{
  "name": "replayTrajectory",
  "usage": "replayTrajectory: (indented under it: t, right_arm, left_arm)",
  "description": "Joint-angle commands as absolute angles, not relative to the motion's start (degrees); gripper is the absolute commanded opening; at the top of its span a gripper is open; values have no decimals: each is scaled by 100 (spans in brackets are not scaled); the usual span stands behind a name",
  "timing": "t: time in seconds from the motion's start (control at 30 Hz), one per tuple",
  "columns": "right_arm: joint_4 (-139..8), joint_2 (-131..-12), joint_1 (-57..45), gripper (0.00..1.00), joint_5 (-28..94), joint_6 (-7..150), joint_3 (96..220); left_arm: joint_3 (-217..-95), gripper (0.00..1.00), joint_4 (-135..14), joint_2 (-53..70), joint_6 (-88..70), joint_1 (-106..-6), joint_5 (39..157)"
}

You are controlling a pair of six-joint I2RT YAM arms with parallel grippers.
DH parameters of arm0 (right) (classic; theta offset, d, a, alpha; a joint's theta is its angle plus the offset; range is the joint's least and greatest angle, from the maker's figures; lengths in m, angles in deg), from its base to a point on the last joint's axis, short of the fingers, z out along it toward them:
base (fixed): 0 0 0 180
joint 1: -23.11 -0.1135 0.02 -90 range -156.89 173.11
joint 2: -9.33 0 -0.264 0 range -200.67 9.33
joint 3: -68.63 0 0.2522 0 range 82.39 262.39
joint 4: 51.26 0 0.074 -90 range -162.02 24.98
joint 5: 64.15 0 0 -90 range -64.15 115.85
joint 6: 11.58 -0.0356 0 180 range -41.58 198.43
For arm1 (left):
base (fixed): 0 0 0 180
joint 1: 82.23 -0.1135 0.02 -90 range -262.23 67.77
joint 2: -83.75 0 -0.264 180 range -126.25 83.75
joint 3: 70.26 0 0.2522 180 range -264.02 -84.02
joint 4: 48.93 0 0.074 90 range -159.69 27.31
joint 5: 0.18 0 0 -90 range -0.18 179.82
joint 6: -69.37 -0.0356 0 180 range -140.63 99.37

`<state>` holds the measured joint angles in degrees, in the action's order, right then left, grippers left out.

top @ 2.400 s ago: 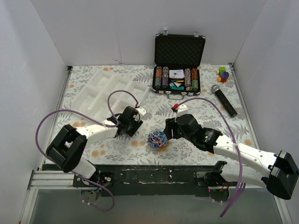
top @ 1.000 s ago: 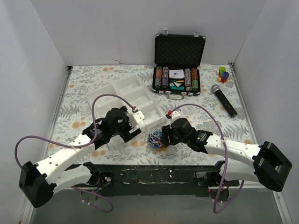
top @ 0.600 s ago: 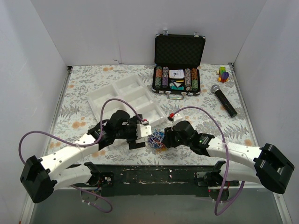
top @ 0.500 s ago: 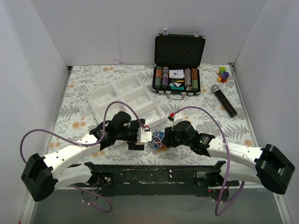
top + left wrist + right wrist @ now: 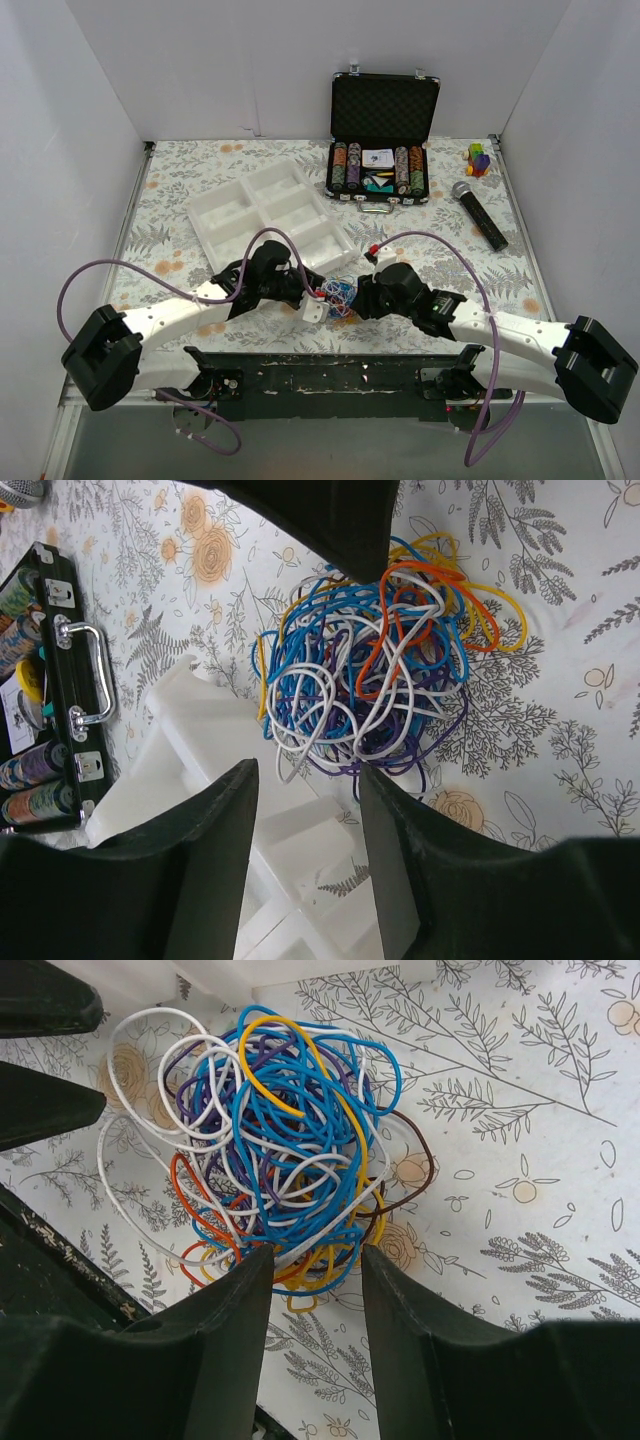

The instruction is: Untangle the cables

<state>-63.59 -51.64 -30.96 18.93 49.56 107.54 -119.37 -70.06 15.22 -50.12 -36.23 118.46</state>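
The cables (image 5: pixel 340 291) are a fist-sized tangle of blue, white, orange, yellow and purple wires on the floral tablecloth, near the front edge. My left gripper (image 5: pixel 322 300) is at the tangle's left side. In the left wrist view its jaws (image 5: pixel 308 772) stand apart, and the tangle (image 5: pixel 370 670) lies just past the tips. My right gripper (image 5: pixel 358 297) presses in from the right. In the right wrist view its jaws (image 5: pixel 315 1250) stand part open, with the tangle's lower blue and yellow loops (image 5: pixel 270 1150) at the tips.
A white foam tray (image 5: pixel 270 215) lies just behind the left gripper. An open case of poker chips (image 5: pixel 383 150), a microphone (image 5: pixel 478 212) and a coloured block toy (image 5: pixel 479 158) sit at the back right. A black rail (image 5: pixel 330 372) runs along the near edge.
The left arm has swung in from the left to the tangle and its jaws have narrowed. The right jaws have narrowed at the tangle. Earlier, the foam tray turned and shifted right.
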Motion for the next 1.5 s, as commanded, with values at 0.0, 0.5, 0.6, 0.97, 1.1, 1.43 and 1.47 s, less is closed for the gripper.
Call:
replayTrajectory:
  t: [0.0,0.5,0.6,0.97,1.1,1.43,1.47]
  right_arm:
    - [-6230,-5070,-3112,48,1890,4881,10709]
    - [-6265,-4999,-3112,46,1864,4837,10630]
    - [-6309,-4982,-3112,46,1820,4837,10639]
    - [-6274,-4982,-3103,40,1662,4810,10507]
    - [-6274,-4982,-3103,39,1592,4775,10410]
    - [-6424,-3787,-3103,64,1275,5205,10656]
    - [-6319,-3726,-3103,67,1301,5258,10682]
  left_arm:
    - [-12049,44,-6647,1318,-5350,-3591,11979]
    - [-12225,1,-6304,1124,-5446,-3530,11725]
    - [-12400,0,-6304,1255,-5219,-3539,11549]
    - [-13692,0,-7296,2152,-3313,-3240,11082]
    - [-14228,0,-7630,2293,-2540,-3143,11117]
    - [-14694,0,-7868,2328,-1711,-3038,11311]
    - [-14764,0,-7868,2354,-1702,-3029,11294]
